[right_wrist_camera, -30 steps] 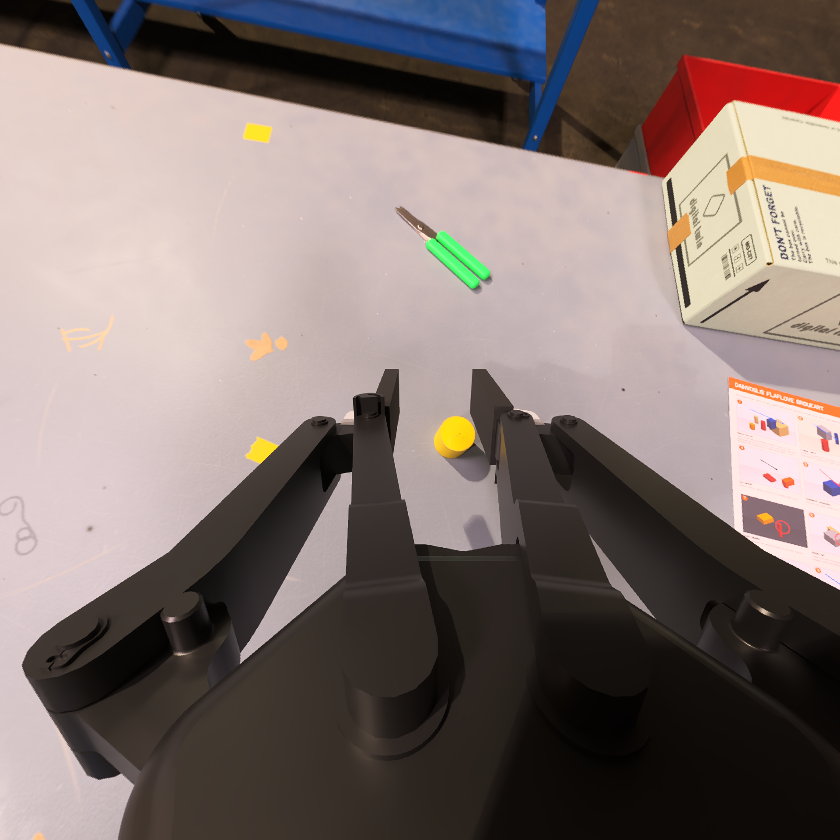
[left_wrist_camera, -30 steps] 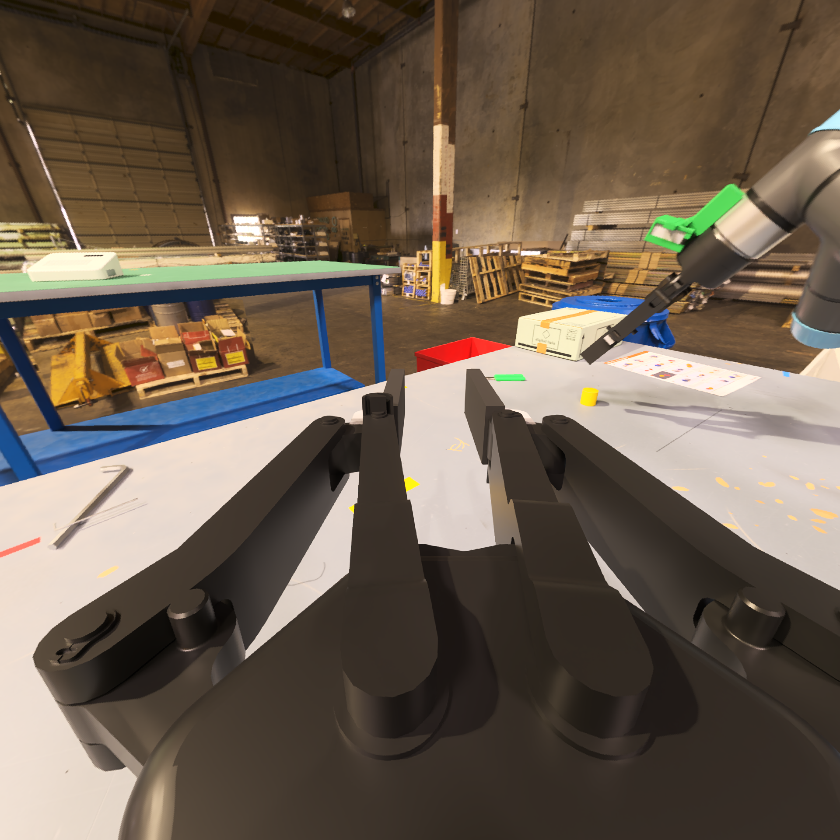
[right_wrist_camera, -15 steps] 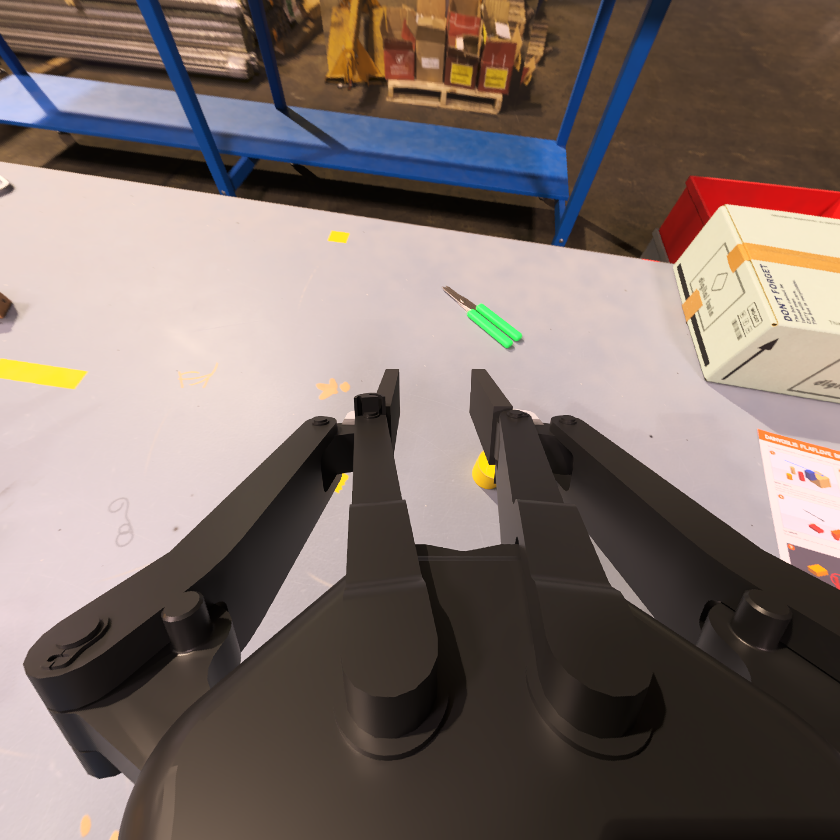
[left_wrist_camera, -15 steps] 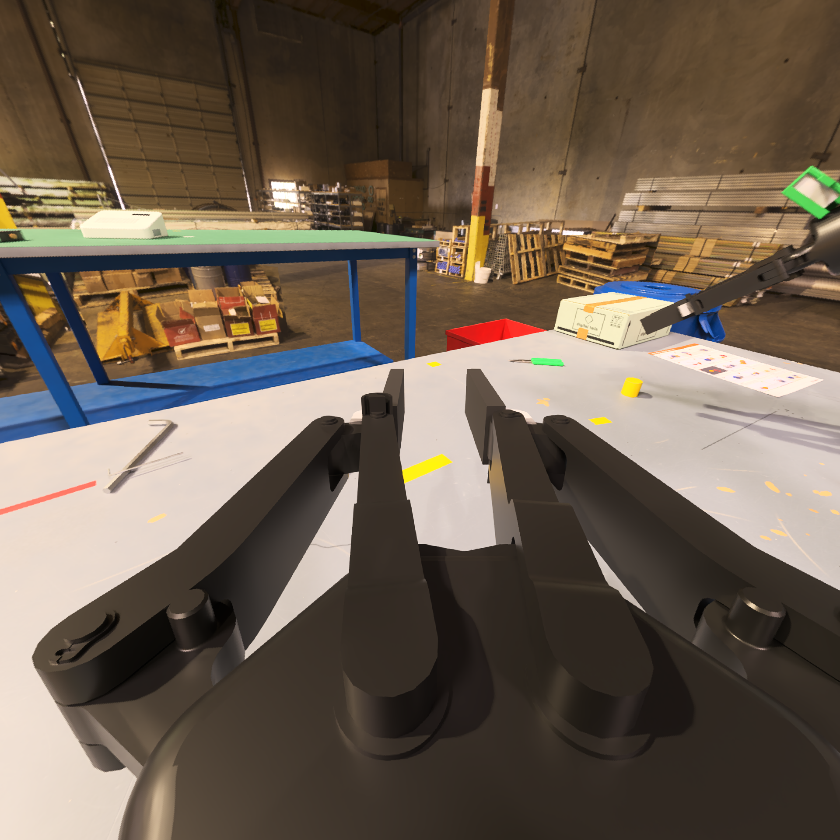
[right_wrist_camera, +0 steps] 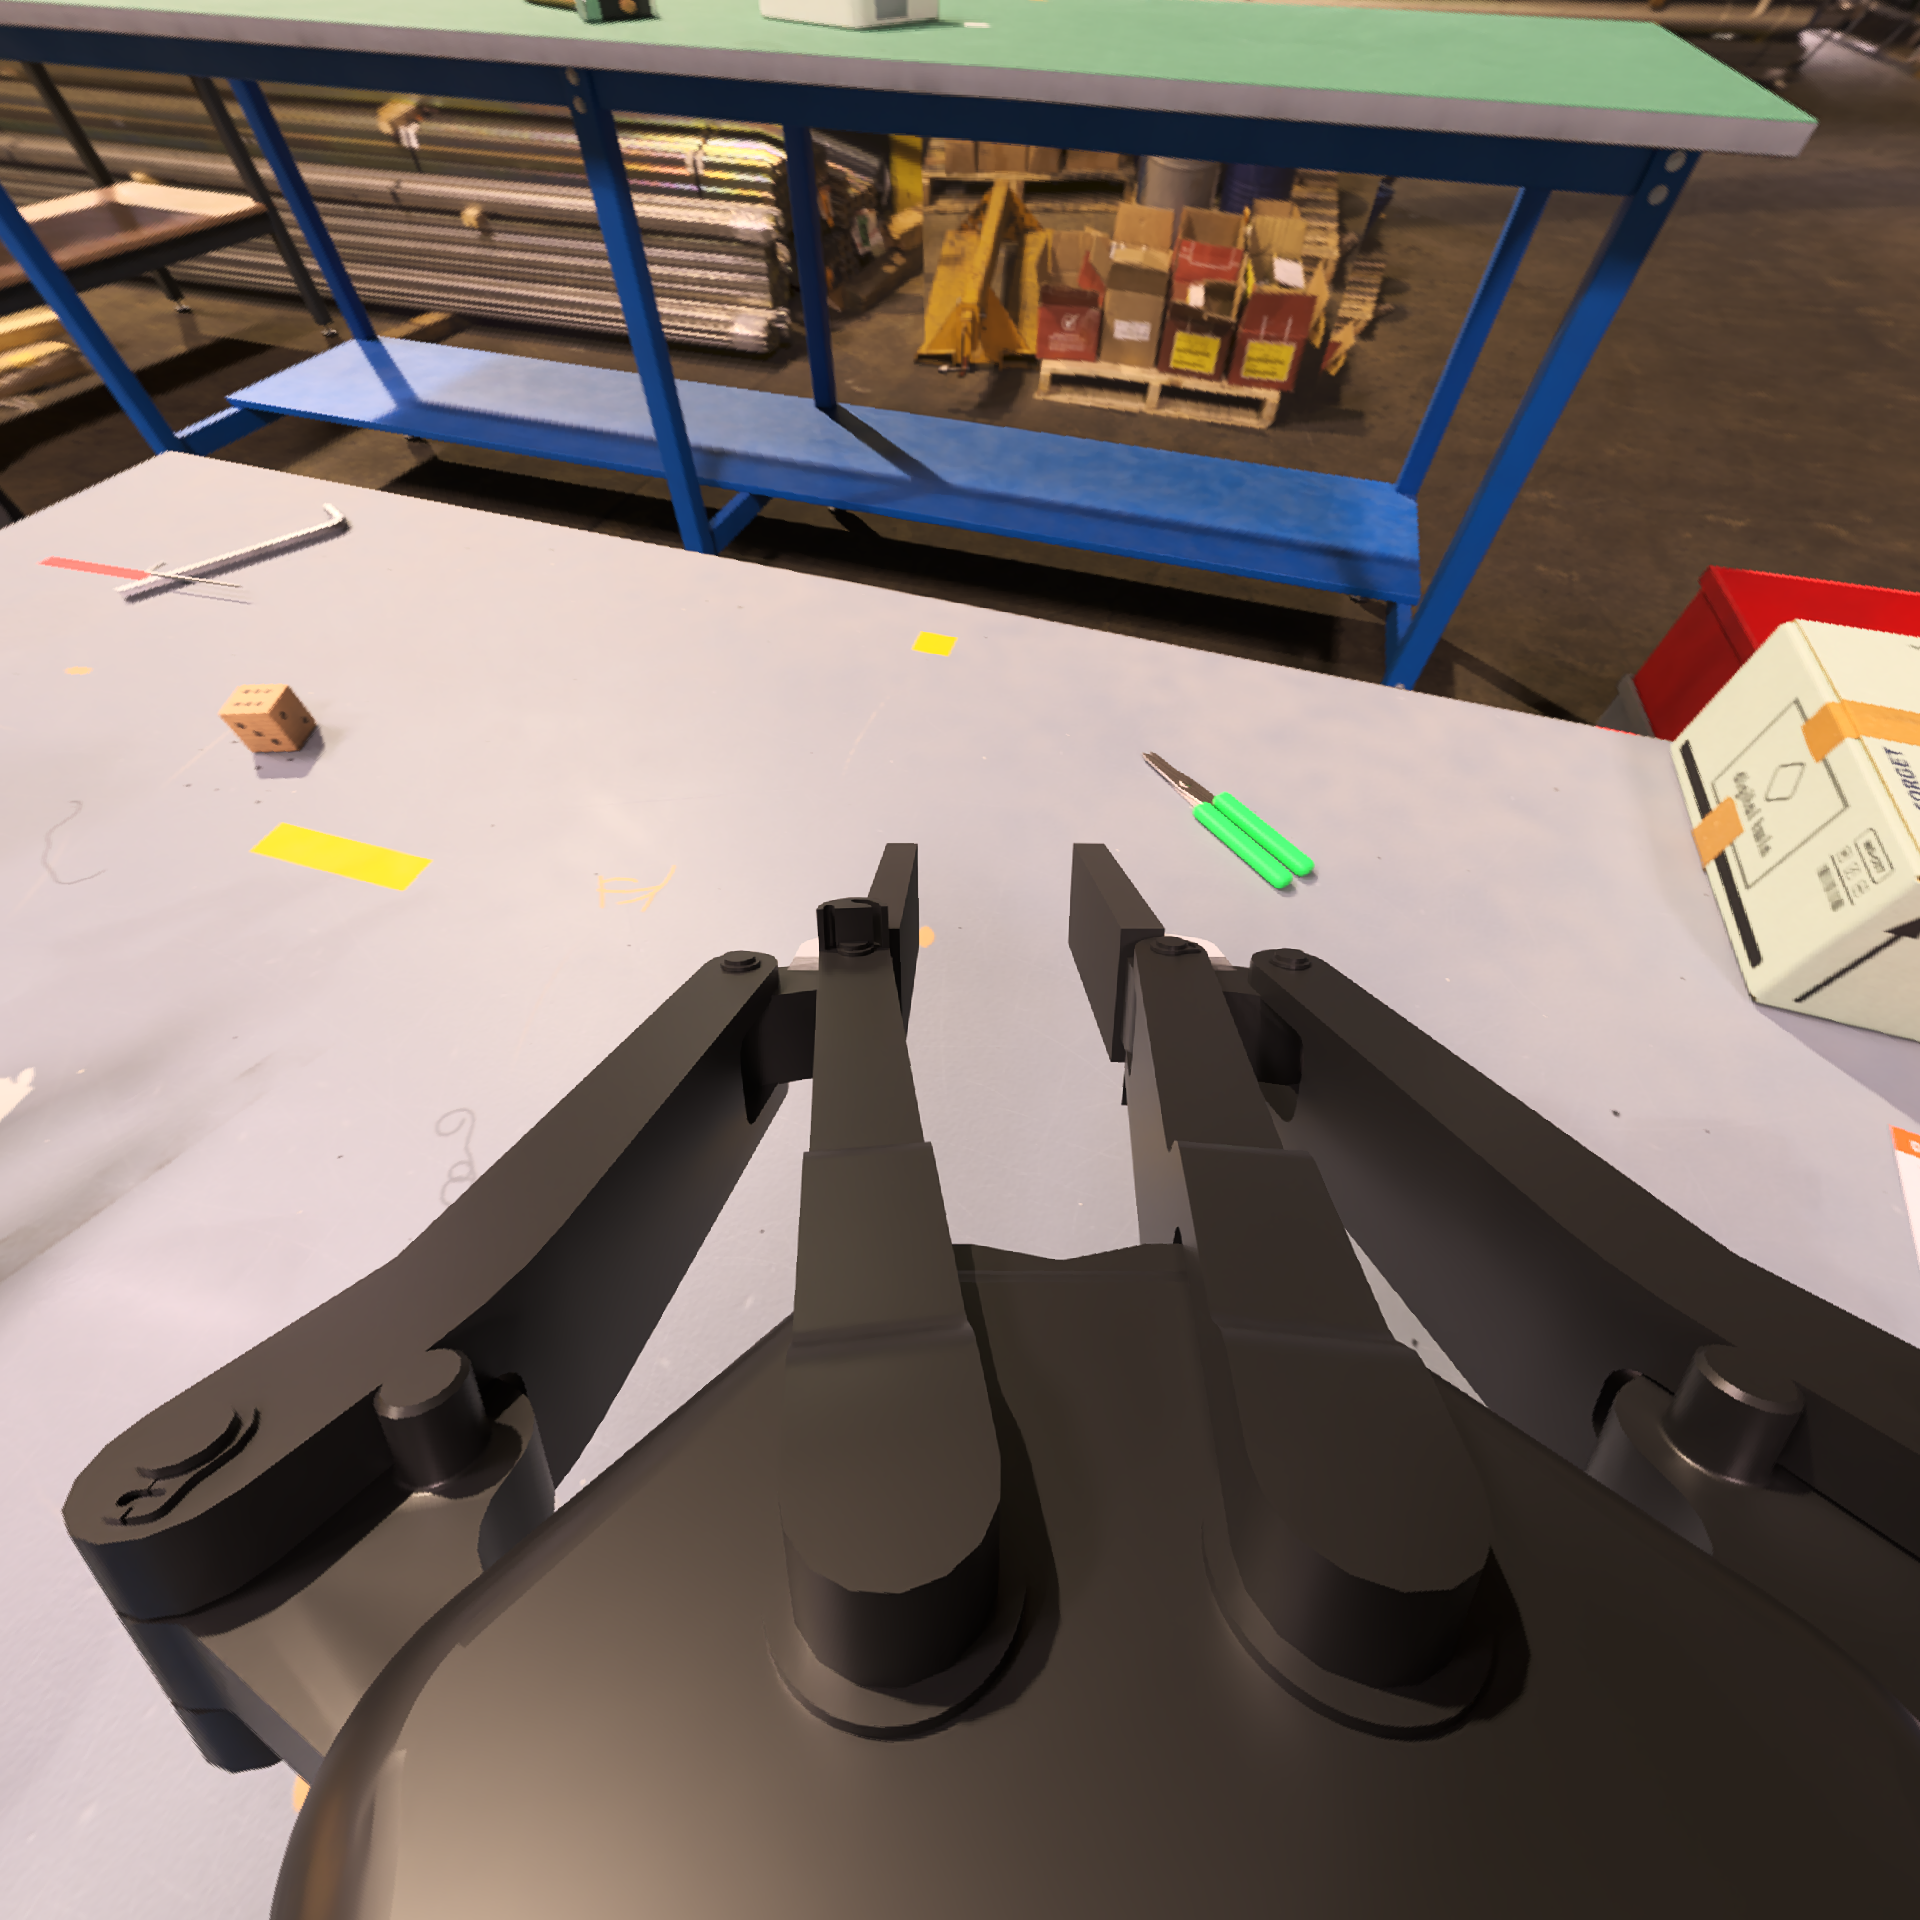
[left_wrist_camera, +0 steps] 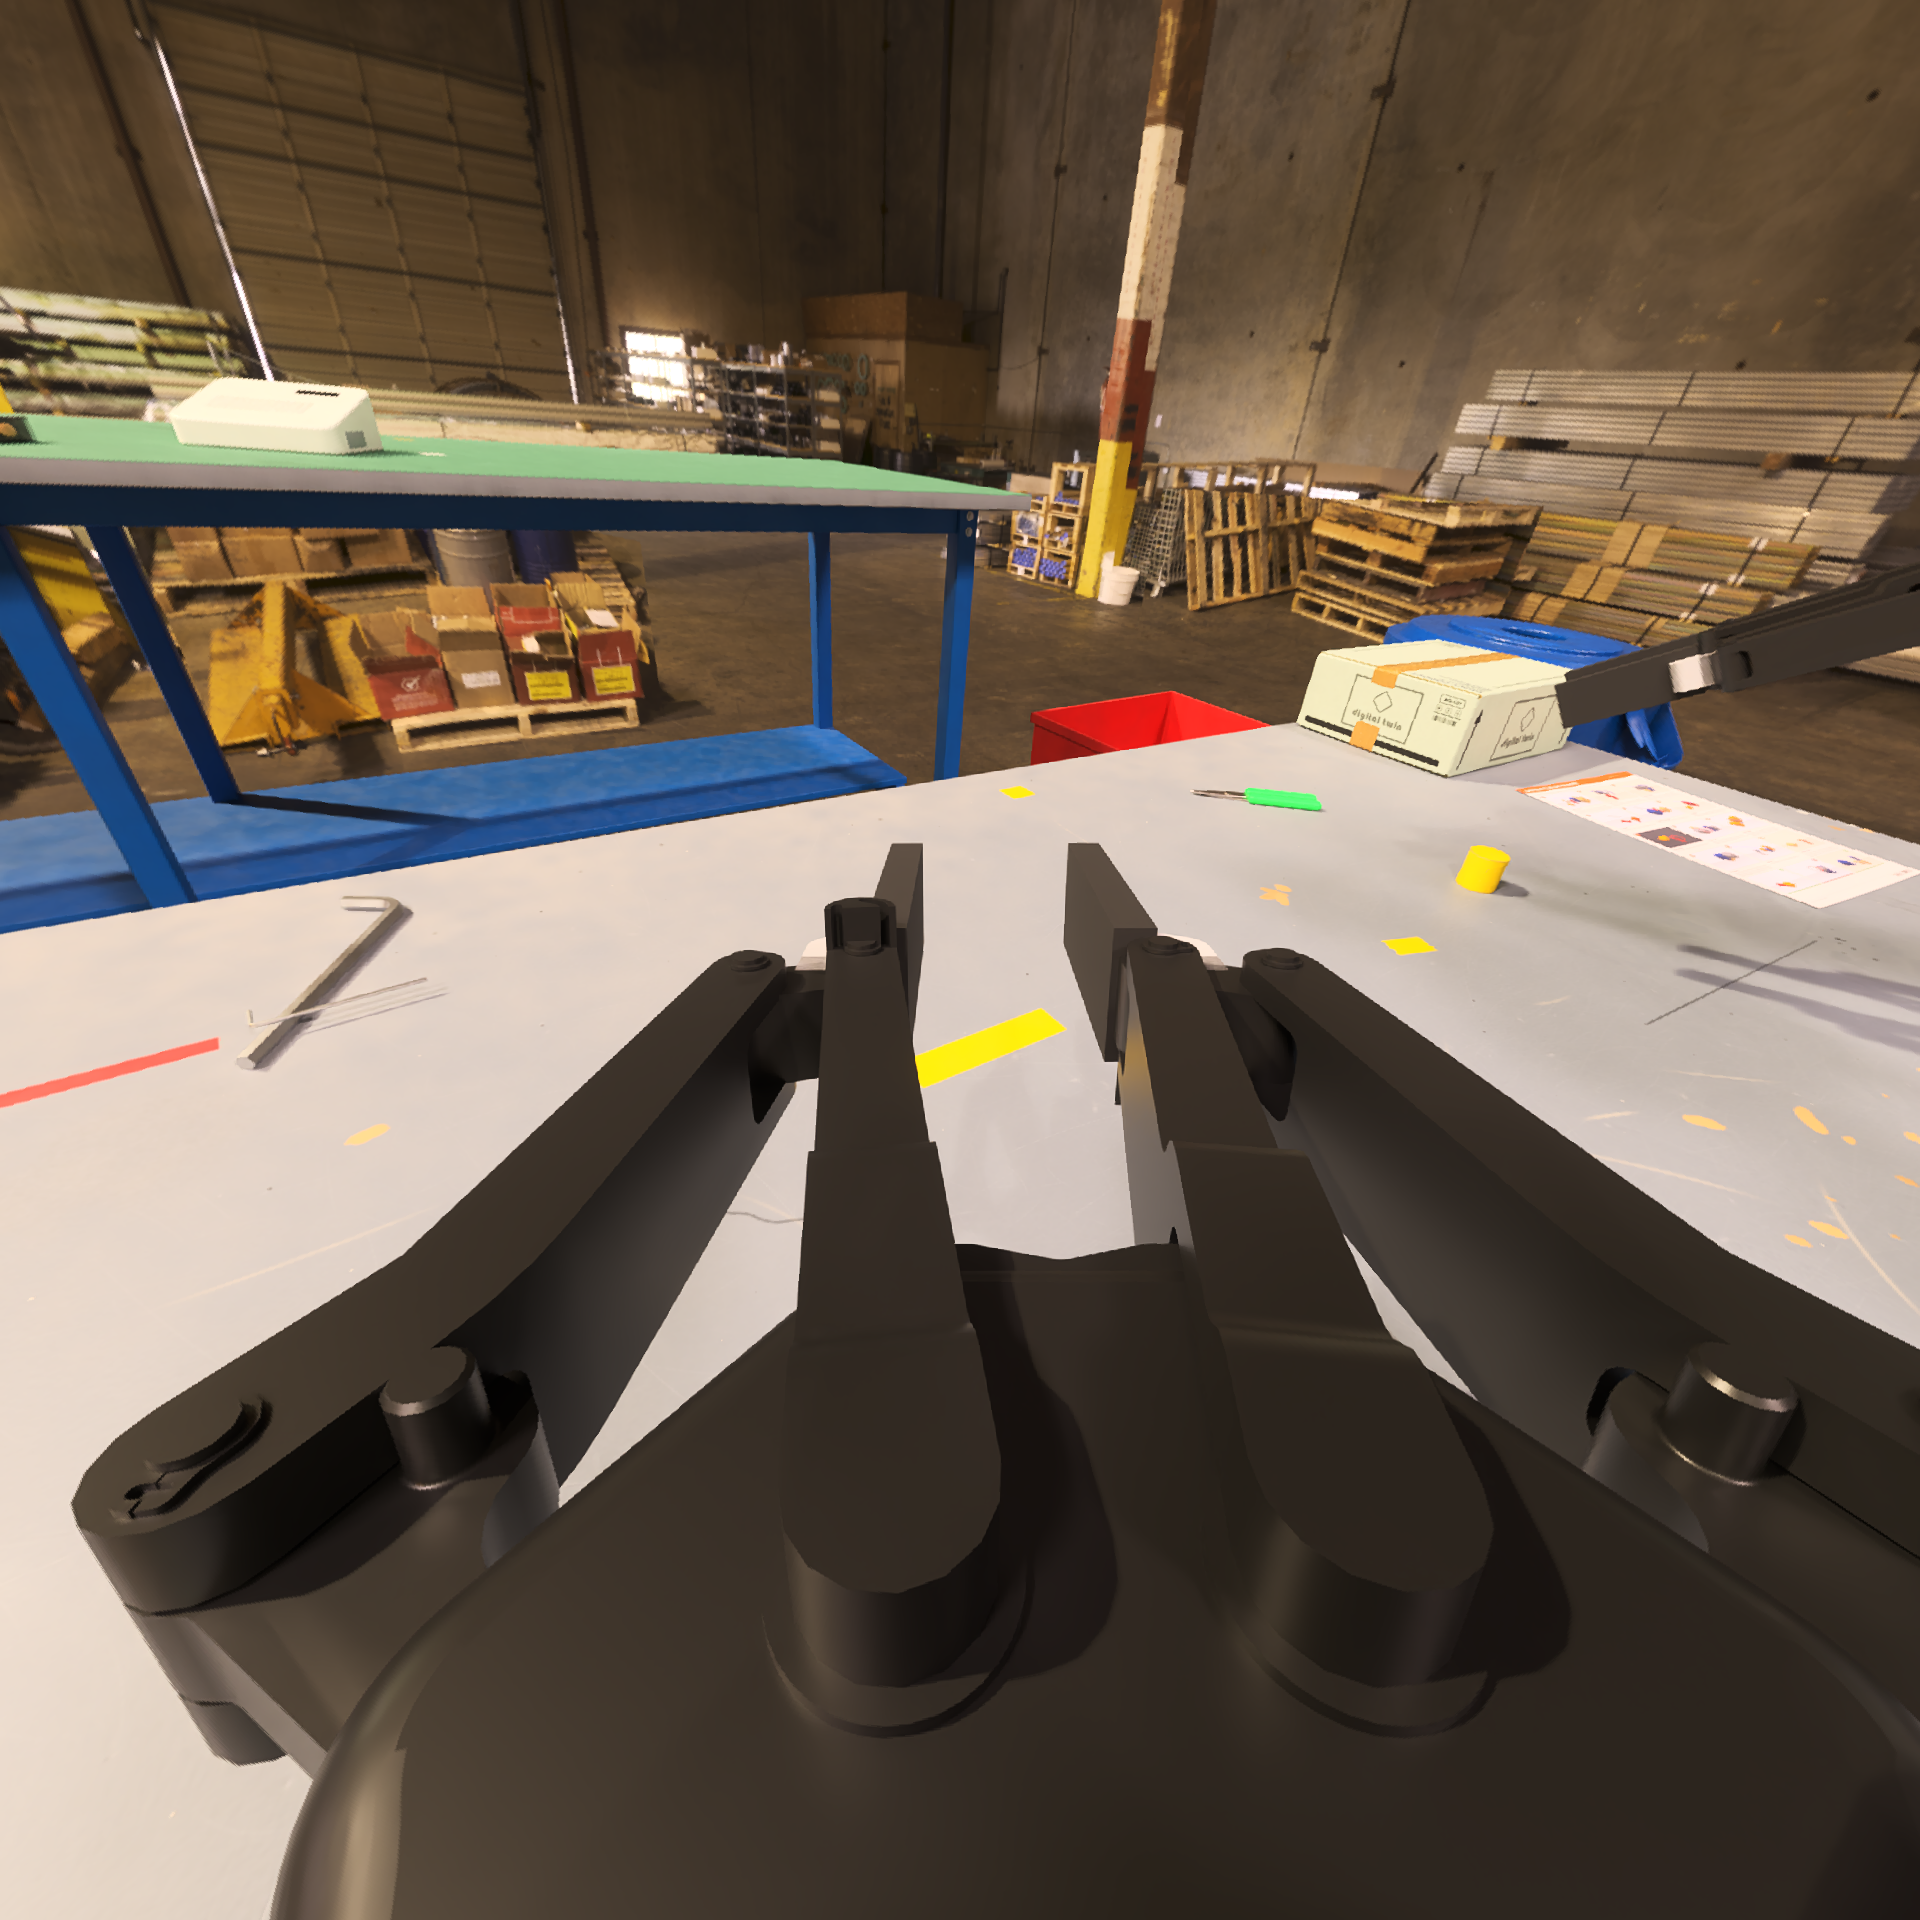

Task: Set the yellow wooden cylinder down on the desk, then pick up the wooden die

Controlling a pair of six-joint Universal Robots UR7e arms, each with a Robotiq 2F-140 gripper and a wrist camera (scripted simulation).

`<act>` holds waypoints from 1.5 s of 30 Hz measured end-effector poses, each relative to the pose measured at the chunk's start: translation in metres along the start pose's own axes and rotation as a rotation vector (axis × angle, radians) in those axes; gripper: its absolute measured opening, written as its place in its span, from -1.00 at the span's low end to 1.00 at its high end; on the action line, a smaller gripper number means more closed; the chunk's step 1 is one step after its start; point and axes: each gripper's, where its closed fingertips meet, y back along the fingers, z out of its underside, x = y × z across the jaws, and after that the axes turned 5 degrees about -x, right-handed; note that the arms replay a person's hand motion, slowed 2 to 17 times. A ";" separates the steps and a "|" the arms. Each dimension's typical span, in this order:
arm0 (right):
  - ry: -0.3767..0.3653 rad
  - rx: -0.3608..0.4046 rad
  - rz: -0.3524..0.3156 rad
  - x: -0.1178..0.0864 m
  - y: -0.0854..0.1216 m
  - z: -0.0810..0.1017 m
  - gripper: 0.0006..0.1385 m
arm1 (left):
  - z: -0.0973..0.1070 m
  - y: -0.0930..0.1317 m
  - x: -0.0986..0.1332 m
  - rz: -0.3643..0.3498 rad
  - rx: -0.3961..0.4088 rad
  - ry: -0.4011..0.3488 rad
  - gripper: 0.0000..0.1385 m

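The yellow wooden cylinder [left_wrist_camera: 1481,869] stands upright on the grey desk [left_wrist_camera: 623,1039], far right in the left wrist view; it is hidden in the right wrist view. The wooden die [right_wrist_camera: 267,717] sits on the desk [right_wrist_camera: 623,748] at the far left of the right wrist view, well left of my right gripper [right_wrist_camera: 994,883]. My right gripper is open and empty above the desk; its fingertips [left_wrist_camera: 1621,686] also show at the right edge of the left wrist view. My left gripper [left_wrist_camera: 992,883] is open and empty over the desk, with a yellow tape strip [left_wrist_camera: 987,1044] below its fingers.
Green-handled scissors [right_wrist_camera: 1242,829] lie right of my right gripper. A cream cardboard box [right_wrist_camera: 1813,821] and a red bin [right_wrist_camera: 1766,634] stand at the right edge. A hex key [right_wrist_camera: 234,545] lies far left. An instruction sheet [left_wrist_camera: 1714,836] lies near the cylinder. A blue-framed green table [right_wrist_camera: 935,73] stands beyond.
My right gripper has risen and pulled back from the cylinder, which stays standing on the desk and drops out of its view; the die comes into view. The left wrist view has swung slightly left.
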 end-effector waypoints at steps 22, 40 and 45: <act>0.086 0.050 -0.168 -0.059 0.014 -0.006 -0.43 | 0.015 -0.057 -0.034 0.095 -0.193 0.028 -0.42; 0.140 0.069 -0.271 -0.093 0.021 -0.004 -0.43 | 0.021 -0.109 -0.059 0.145 -0.401 -0.110 -0.34; 0.150 0.076 -0.290 -0.099 0.022 -0.003 -0.43 | 0.023 -0.123 -0.071 0.117 -0.450 -0.179 -0.31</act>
